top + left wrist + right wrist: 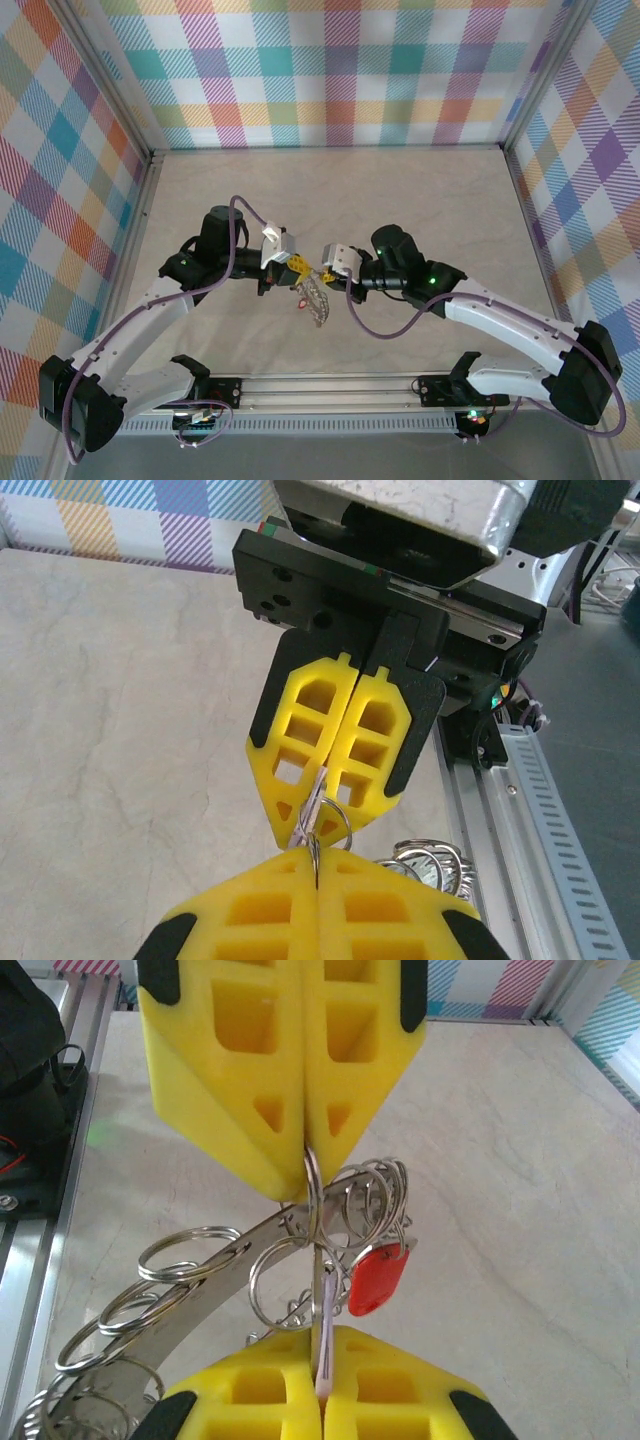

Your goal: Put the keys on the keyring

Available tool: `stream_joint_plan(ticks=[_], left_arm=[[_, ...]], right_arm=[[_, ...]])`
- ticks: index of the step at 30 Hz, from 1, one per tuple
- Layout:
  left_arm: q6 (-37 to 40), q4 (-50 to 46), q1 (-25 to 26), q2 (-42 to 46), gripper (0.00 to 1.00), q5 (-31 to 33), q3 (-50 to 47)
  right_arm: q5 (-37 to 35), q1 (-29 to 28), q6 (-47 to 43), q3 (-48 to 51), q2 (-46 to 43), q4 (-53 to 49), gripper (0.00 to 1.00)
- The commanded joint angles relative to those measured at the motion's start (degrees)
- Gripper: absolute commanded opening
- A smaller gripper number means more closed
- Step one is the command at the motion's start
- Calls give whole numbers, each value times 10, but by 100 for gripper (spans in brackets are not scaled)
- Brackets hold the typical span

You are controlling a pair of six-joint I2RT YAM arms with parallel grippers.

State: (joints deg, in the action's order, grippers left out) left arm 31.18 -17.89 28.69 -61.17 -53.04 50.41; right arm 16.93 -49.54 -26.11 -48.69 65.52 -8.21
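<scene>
Left claw (pixel 303 1182) pinches keyring (pixel 200 1300); right claw (pixel 322 1360) pinches lilac key (pixel 323 1310).

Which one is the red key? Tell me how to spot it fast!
In the middle of the table, the left gripper and right gripper meet tip to tip over a keyring of silver loops. The red key dangles from the loops between them. Its head is bright red, while the loops are grey and the lilac key in the right gripper is pale.
</scene>
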Motion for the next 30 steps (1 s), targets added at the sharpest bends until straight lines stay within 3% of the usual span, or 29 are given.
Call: stream_joint_plan(ticks=[1,6,30], left_arm=[[0,29,-4,6,0,-30,13],[-8,53,-3,15,0,-58,6],[-42,119,-2,14,0,-82,-29]], right_arm=[[23,-3,-20,-25,12,-23,0],[41,-3,-20,-32,21,-21,0],[109,-4,-54,-117,77,-94,0]])
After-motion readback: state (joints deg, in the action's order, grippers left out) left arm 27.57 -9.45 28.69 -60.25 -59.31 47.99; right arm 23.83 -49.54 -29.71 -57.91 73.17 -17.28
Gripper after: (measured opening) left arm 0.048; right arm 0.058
